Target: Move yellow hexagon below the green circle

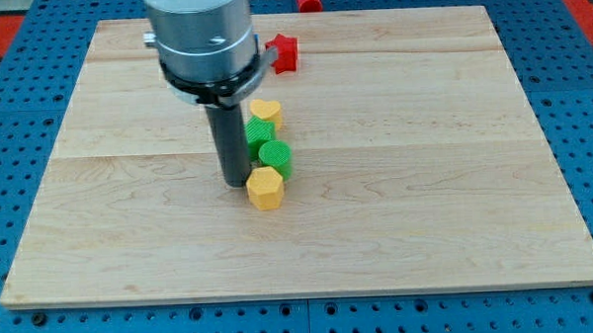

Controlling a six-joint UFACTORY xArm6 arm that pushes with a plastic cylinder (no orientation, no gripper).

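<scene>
Yellow hexagon (265, 188) nearly placed below green circle (274, 156), mid-frame.
My tip (237, 182) touches its left; no fingers are fitted; only slight nudging is judged needed.

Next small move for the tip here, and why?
Probably none, or just ease my tip away toward the view's left. The yellow hexagon already sits directly below the green circle, touching it, at the bottom of a column with another green block and a yellow block above. My tip stands right at the hexagon's left side; pushing further would likely shove it out of line.
</scene>
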